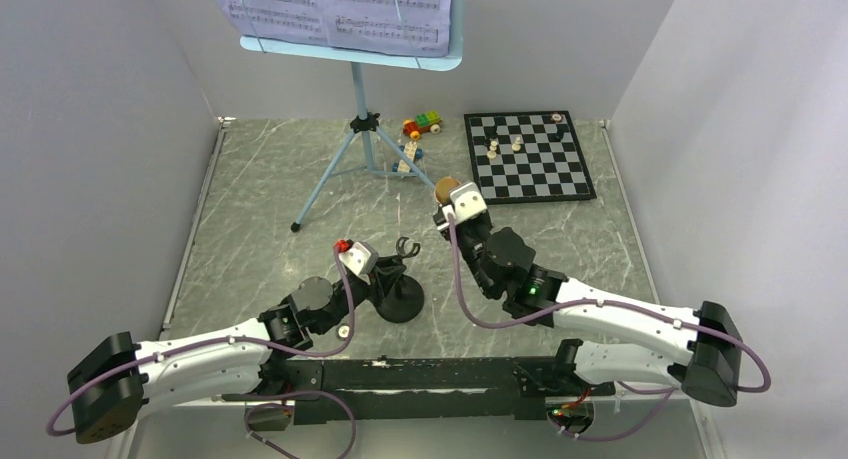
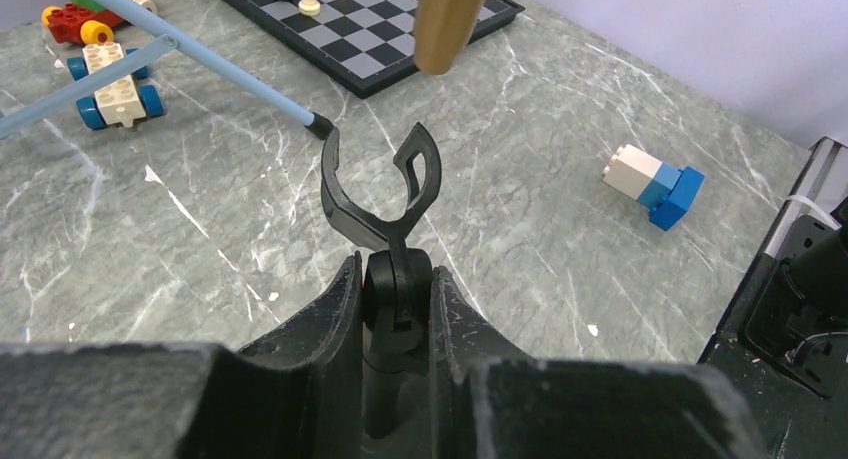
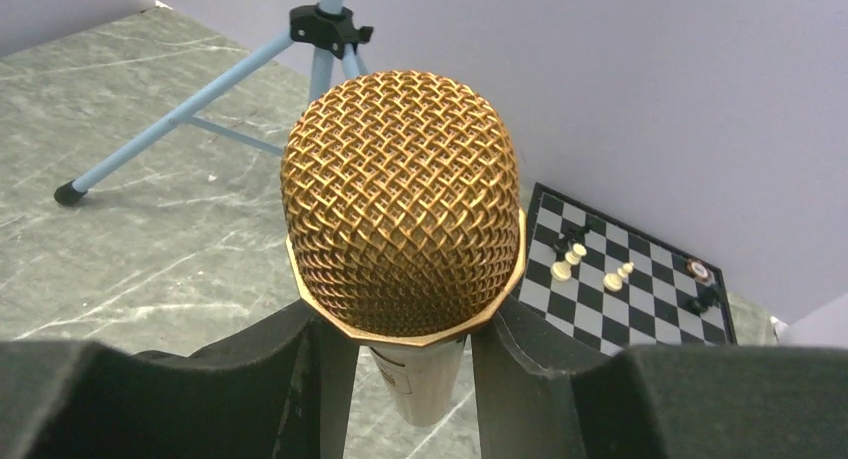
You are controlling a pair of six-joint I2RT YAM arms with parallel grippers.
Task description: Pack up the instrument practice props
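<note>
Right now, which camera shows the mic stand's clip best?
Left wrist: the clip stands centred and empty, just above the left claw gripping the mic stand. The top view shows it small; the right wrist view misses it.

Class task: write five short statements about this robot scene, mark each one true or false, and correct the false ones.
1. The right gripper holds the microphone. True.
2. The left gripper is closed on the stem of the mic stand. True.
3. The microphone sits in the mic stand's clip. False: the clip is empty and the microphone is held apart from it.
4. The music stand holds no sheet music. False: the pages rest on its desk.
5. The chessboard carries no pieces. False: several chess pieces stand on it.
</note>
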